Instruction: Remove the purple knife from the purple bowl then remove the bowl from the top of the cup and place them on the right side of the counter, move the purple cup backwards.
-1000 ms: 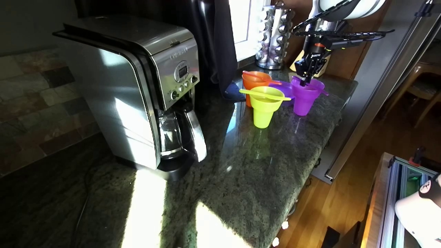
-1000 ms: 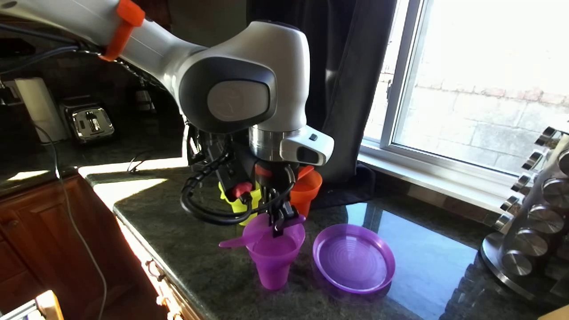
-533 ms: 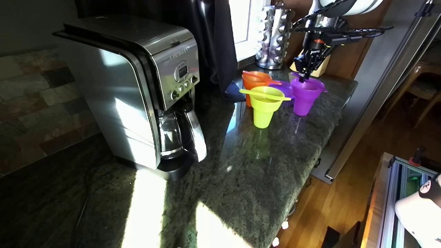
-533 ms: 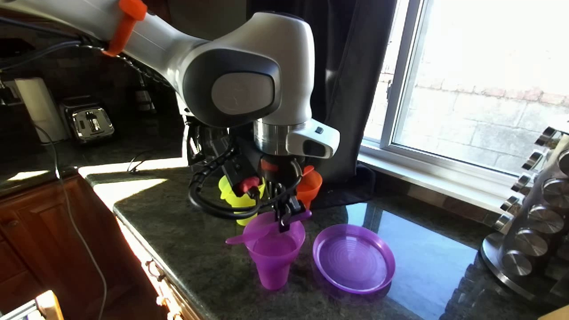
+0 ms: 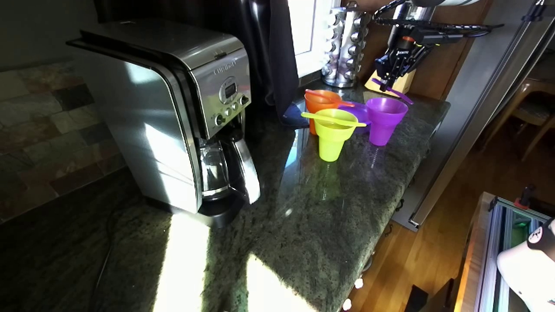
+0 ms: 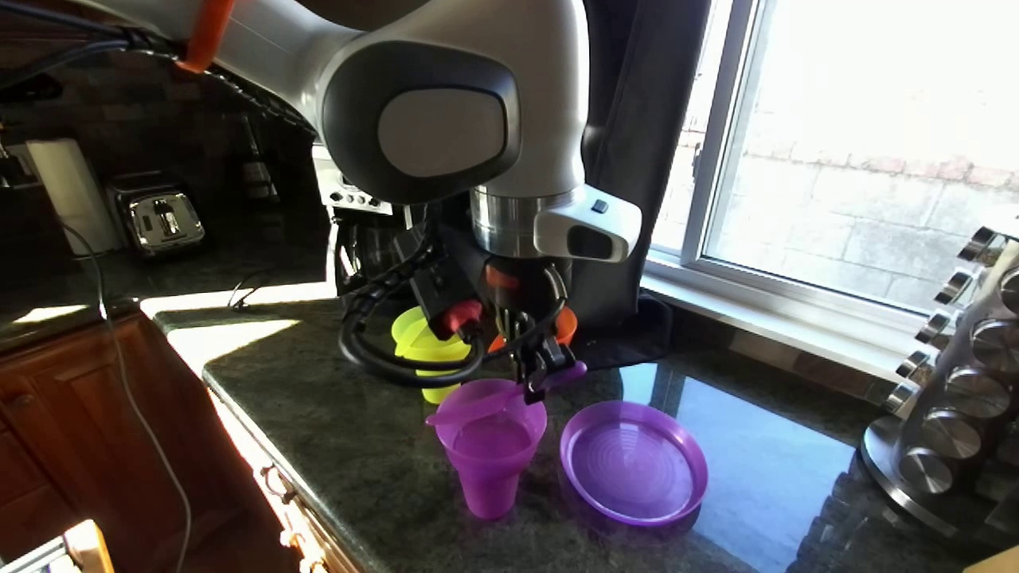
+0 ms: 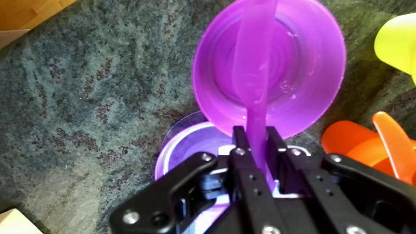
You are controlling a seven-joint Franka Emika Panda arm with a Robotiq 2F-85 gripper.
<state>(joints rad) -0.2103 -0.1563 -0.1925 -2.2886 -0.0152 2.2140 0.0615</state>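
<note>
My gripper [image 7: 255,133] is shut on the purple knife [image 7: 252,71], with a finger on each side of its handle. The knife also shows in both exterior views [image 5: 399,95] [image 6: 474,407], held above the purple bowl and apart from it. The purple bowl [image 5: 386,110] is the wide upper part of a stack on the purple cup [image 5: 381,135]. In an exterior view the bowl [image 6: 493,442] and cup [image 6: 489,493] stand upright on the counter. In the wrist view I look down into the bowl [image 7: 308,74], partly covered by the knife; the cup below is hidden.
A purple plate [image 6: 633,461] lies flat beside the cup. A yellow cup [image 5: 331,141] and an orange cup [image 5: 318,102] with utensils across them stand close by. A spice rack [image 6: 947,430], a wooden block [image 5: 403,82], a coffee maker [image 5: 173,108] and the counter edge [image 6: 294,477] are around.
My gripper has risen with the knife in it, from inside the bowl's rim to above it. It has also shifted toward the plate and window. The bowl and cup have not moved.
</note>
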